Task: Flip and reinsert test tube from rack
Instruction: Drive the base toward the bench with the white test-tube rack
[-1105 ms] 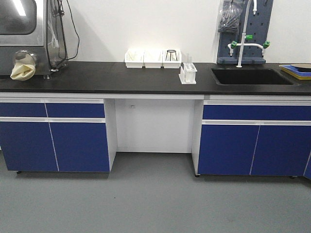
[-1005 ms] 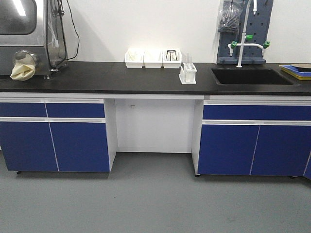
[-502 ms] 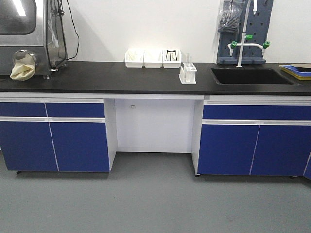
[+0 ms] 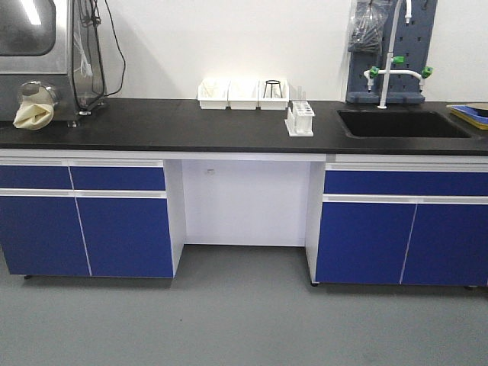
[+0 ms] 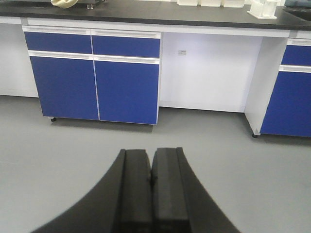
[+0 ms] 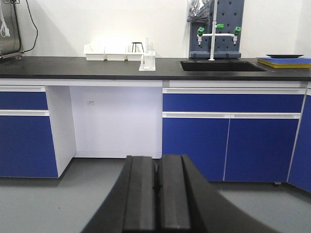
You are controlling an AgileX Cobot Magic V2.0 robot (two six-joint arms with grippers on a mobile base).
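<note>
Right, nearest first: the left gripper (image 5: 151, 158) has its two black fingers pressed flat together with nothing between them, and the right gripper (image 6: 156, 162) looks just the same, sealed and empty. Both hang over the grey floor (image 5: 73, 160), well apart from the bench. Further out come the blue cabinet doors (image 4: 126, 232), then the black countertop (image 4: 191, 126). On it, at about one o'clock in the front view, stands the rack (image 4: 300, 120), small and white, at nine o'clock of the sink (image 4: 400, 123). The test tube (image 6: 146, 46) rises upright from the top plate, thin and clear (so faint against the white wall that I cannot tell which end is up, or how many stand there). White bins (image 4: 244, 93) sit at eleven o'clock behind the rack. By my reading nothing is done yet: the approach, grasp, lift, flip and reinsertion all remain.
</note>
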